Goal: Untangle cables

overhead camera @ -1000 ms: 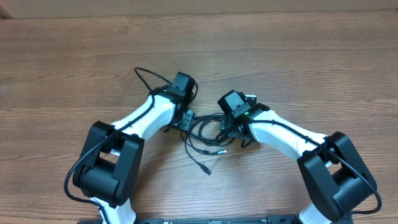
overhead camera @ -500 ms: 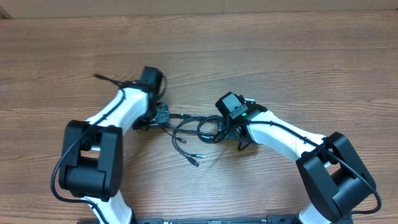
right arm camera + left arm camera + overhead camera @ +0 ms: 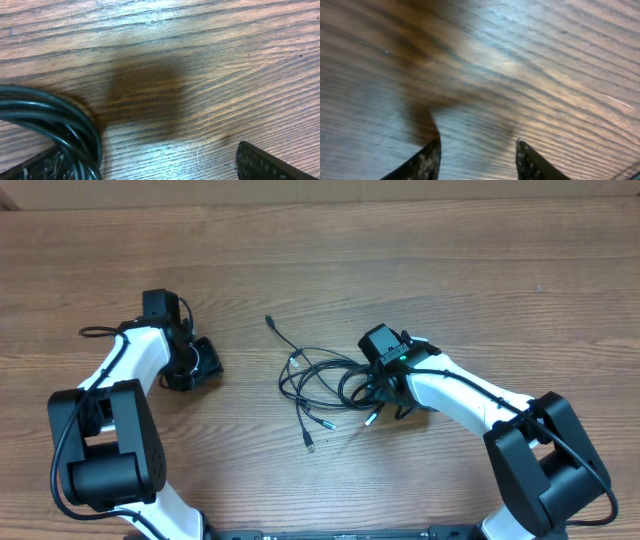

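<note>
Both sets of fingers apart: left gripper [image 3: 477, 148] swung off to frame's left, empty; cables [image 3: 322, 380] looser mid-frame, still tangled beside right gripper [image 3: 150, 160].

— What is the brown wooden bench [image 3: 480, 290] like?
— Grained wood, smooth, with a dull sheen.
— And the thin black cables [image 3: 325, 380]?
— Smooth, glossy plastic sheathing, with small silver metal tips.
— The arms?
— Glossy white plastic shells [image 3: 455, 392] and matt black joints [image 3: 545, 460]. The right arm's black fingers [image 3: 265, 162] look rough, speckled and matt.
</note>
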Motion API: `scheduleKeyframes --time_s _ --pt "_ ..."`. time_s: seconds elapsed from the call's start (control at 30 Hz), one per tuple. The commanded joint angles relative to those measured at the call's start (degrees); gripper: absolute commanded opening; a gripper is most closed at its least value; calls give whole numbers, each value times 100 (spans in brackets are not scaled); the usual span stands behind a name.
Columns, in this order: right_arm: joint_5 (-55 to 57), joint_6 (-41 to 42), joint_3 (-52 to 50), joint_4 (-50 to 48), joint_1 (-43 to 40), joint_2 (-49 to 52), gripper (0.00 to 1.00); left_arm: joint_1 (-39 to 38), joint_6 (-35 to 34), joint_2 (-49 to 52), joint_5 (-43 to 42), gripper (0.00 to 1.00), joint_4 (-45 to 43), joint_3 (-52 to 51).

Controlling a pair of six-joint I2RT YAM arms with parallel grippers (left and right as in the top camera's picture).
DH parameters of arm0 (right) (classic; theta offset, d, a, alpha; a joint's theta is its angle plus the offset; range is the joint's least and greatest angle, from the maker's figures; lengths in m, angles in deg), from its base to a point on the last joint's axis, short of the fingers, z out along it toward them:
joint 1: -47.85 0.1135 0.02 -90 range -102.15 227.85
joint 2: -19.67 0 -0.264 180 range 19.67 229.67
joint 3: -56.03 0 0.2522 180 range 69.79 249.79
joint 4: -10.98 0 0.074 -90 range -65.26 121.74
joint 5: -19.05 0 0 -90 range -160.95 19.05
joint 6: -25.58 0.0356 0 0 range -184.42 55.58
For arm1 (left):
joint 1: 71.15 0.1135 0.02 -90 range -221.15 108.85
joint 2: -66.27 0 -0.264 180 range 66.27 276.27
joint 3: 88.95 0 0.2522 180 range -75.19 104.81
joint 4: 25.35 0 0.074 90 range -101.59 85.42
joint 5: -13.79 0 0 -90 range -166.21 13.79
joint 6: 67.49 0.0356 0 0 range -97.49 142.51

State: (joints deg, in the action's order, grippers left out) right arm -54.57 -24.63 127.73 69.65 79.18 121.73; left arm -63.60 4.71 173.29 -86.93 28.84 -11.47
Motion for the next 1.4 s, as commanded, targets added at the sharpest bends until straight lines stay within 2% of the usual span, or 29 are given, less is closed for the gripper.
scheduleKeyframes --time_s 0.0,0.13,0.27,0.53,0.8,0.9,1.13,1.37 --pt "284 -63 -256 48 -28 197 100 -319 610 417 -568 53 -127 -289" --pt "131 -284 -254 -66 -28 197 100 -516 756 227 -553 49 138 -101" --pt "-205 -579 -83 -79 -28 195 100 -822 680 -225 -599 49 179 -96" --pt "-1521 -1639 1071 413 -31 195 100 -1714 485 -629 -739 63 94 -87" --pt "-1655 -1757 1357 732 -146 195 100 -2218 334 -625 -717 61 175 -101" --pt "-1655 -1757 1349 822 -151 195 100 -2391 118 -601 -431 61 238 -109" --pt "-1650 -1755 1220 914 -151 195 100 -2712 -306 -404 1117 61 105 -258" --pt "-1637 -1749 605 468 -153 195 100 -2706 -302 240 1340 62 2 -260"
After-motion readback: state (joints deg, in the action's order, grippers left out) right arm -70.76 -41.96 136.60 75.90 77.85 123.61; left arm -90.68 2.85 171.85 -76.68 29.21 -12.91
